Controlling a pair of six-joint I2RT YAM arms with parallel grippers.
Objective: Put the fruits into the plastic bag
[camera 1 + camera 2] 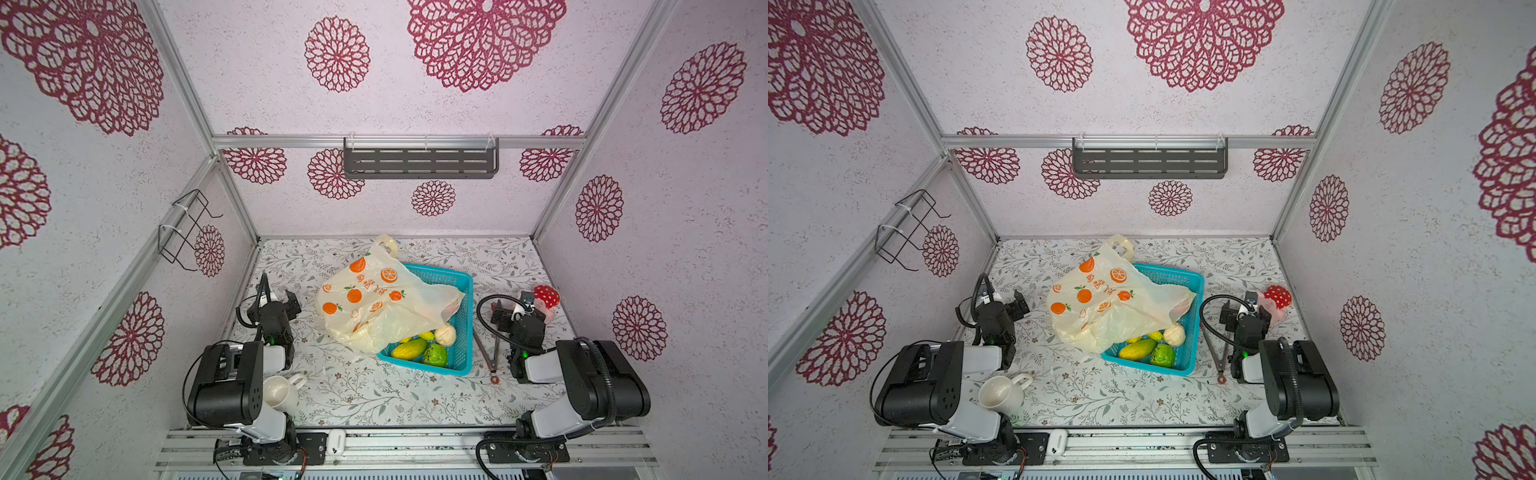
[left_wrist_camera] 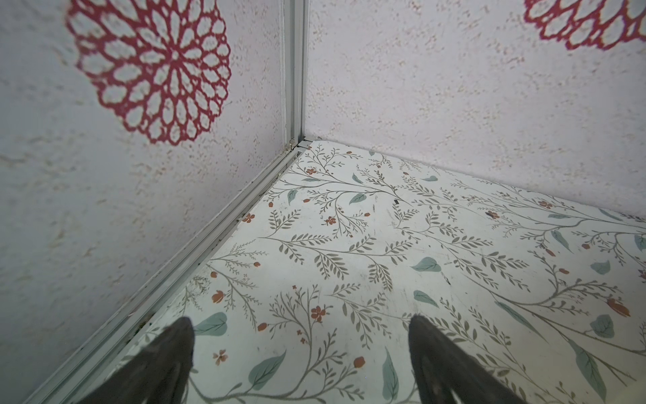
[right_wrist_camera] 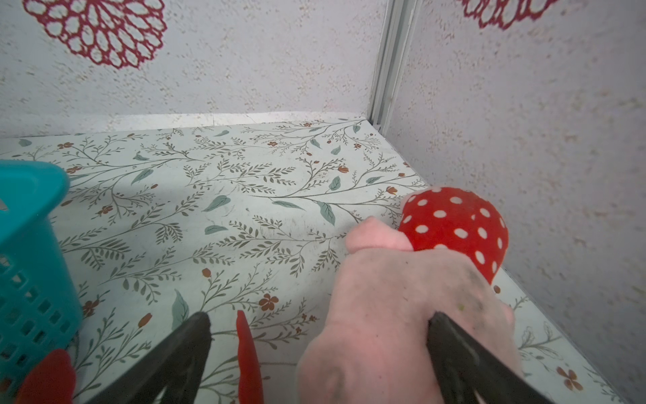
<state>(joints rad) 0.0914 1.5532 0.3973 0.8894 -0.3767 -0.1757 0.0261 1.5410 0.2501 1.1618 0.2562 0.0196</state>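
Fruits [image 1: 415,348] sit in a teal basket [image 1: 466,324] between the two grippers in both top views, nearer the right gripper [image 1: 512,304] than the left gripper [image 1: 274,301], in the basket's end toward the arm bases. They are a yellow-green mango [image 1: 405,350], a bumpy green ball [image 1: 435,354] and a cream round fruit [image 1: 445,334], with a little yellow showing behind them. The plastic bag [image 1: 374,299] drapes over the basket's far end and spills onto the table [image 1: 374,399] on the left gripper's side, apart from its fingers. Both grippers stand spread wide, gripping nothing. In a top view metal tongs [image 1: 1220,365] lie between the right gripper's arm and the basket, a mushroom plush [image 1: 1277,297] rests just beside that gripper on its outer side, and a white mug [image 1: 1000,392] sits behind the left gripper, by its arm. In the left wrist view the left gripper [image 2: 300,363] shows two dark fingertips [image 2: 174,349] far apart, with bare floral table between them and a wall corner ahead. In the right wrist view the right gripper [image 3: 321,363] is equally wide. The mushroom plush [image 3: 454,227] lies with its pink stem between the fingers beside the outer one, though I cannot tell whether it touches. Its red spotted cap is ahead of that fingertip, and a corner of the teal basket [image 3: 31,245] stands off to the gripper's inner side.
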